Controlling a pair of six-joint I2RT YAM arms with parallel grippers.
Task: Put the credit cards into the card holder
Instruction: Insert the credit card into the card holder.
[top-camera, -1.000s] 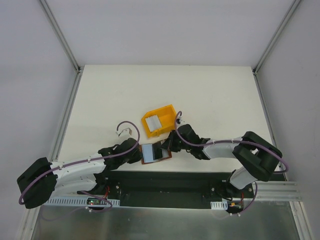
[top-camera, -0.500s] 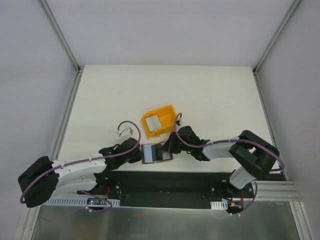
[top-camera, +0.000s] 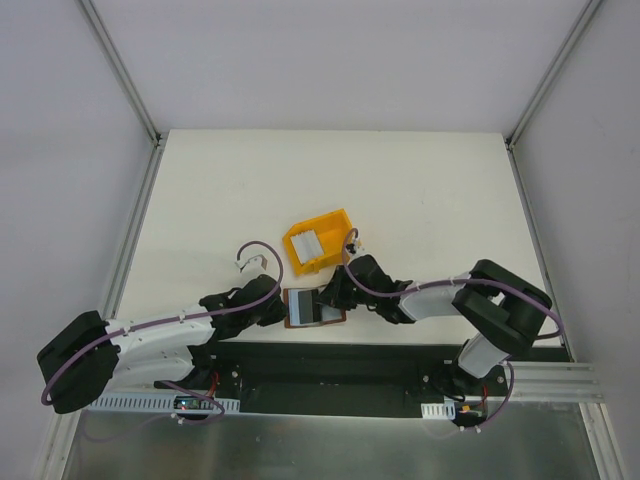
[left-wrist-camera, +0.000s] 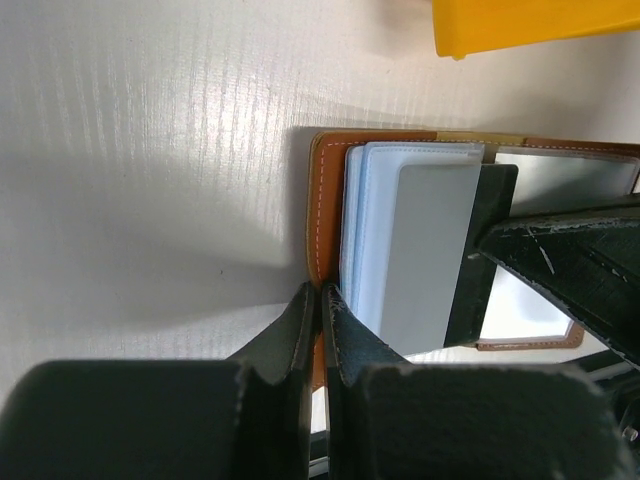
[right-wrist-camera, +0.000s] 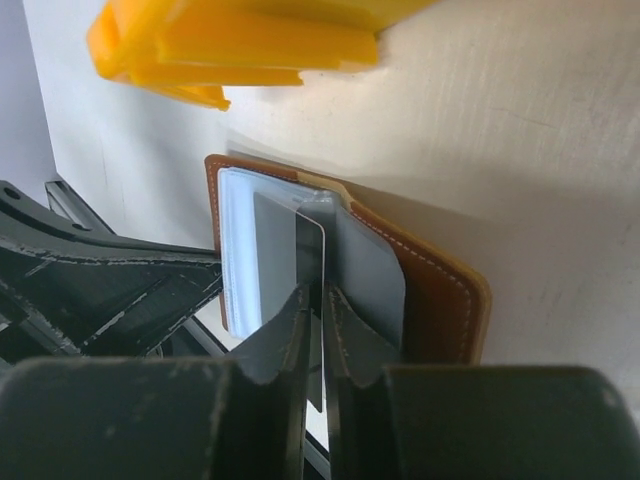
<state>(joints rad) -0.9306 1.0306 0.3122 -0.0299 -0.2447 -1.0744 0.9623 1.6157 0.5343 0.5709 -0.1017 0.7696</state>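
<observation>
The card holder (top-camera: 312, 305) lies open at the table's near edge, brown border (left-wrist-camera: 325, 200) outside, grey and pale blue pockets inside. My left gripper (left-wrist-camera: 320, 292) is shut on its brown left edge, also seen from above (top-camera: 278, 312). My right gripper (right-wrist-camera: 316, 292) comes in from the right (top-camera: 335, 293) and pinches a thin grey credit card (right-wrist-camera: 312, 250) lying nearly flat in the left pocket of the card holder (right-wrist-camera: 440, 290). One more white card (top-camera: 306, 243) rests in the yellow bin.
The yellow bin (top-camera: 318, 240) (left-wrist-camera: 530, 20) (right-wrist-camera: 240, 40) stands just behind the card holder, close to both grippers. The table's near edge and the black base rail (top-camera: 330, 365) lie right under the holder. A white connector (top-camera: 248, 264) sits on the left arm's cable.
The right gripper has slid slightly left, moving its card further into the open holder. The left gripper has kept its hold on the holder's edge.
</observation>
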